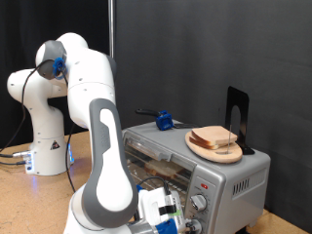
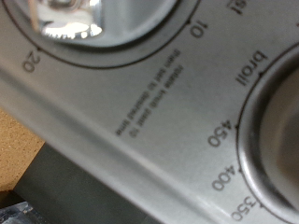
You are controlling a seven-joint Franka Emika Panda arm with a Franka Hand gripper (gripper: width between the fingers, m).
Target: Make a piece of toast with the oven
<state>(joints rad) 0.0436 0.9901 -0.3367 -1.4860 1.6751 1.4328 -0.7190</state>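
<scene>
The silver toaster oven (image 1: 246, 177) stands at the exterior view's right with its glass door (image 1: 161, 161) shut. A tan shape (image 1: 164, 173) shows behind the glass; I cannot tell whether it is the piece of toast. My gripper (image 1: 168, 211) is low in front of the oven, right at its round knobs (image 1: 200, 203). The wrist view is pressed close to the oven's control panel (image 2: 140, 103): a timer knob (image 2: 84, 23) marked 10 and 20, and a temperature knob (image 2: 280, 140) marked 350, 400, 450 and broil. The fingertips do not show clearly.
A round wooden plate (image 1: 200, 148) with a pile of bread slices (image 1: 216, 137) sits on top of the oven. A blue object (image 1: 165, 121) and a black upright bracket (image 1: 237, 112) are also on the oven top. The robot base (image 1: 44, 146) stands at the left on the wooden table (image 1: 29, 205).
</scene>
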